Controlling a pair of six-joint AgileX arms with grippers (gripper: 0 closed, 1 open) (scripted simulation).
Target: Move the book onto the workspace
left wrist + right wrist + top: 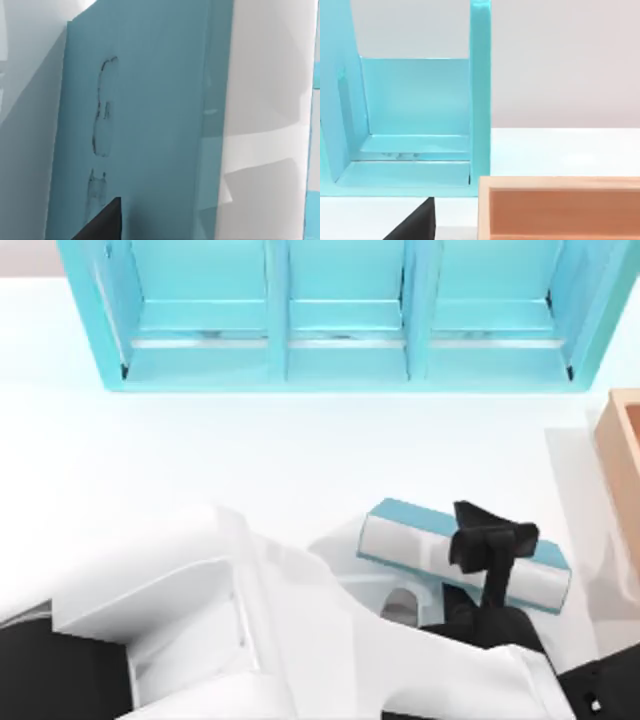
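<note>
The teal-blue book [420, 535] with white page edges lies tilted over the white workspace [200, 450], right of centre near the front, with a shadow on the table under it. My left gripper [492, 537] reaches across from the big white arm and is shut on the book near its right end. The book's cover, with dark markings on it, is close up in the left wrist view, with one black fingertip [102, 225] against it. My right arm [600, 695] is parked at the front right corner.
A light-blue compartmented shelf [340, 330] spans the back of the table. A tan wooden box [625, 440] stands at the right edge. In the right wrist view the box [560, 210] lies just in front of the shelf [415, 100].
</note>
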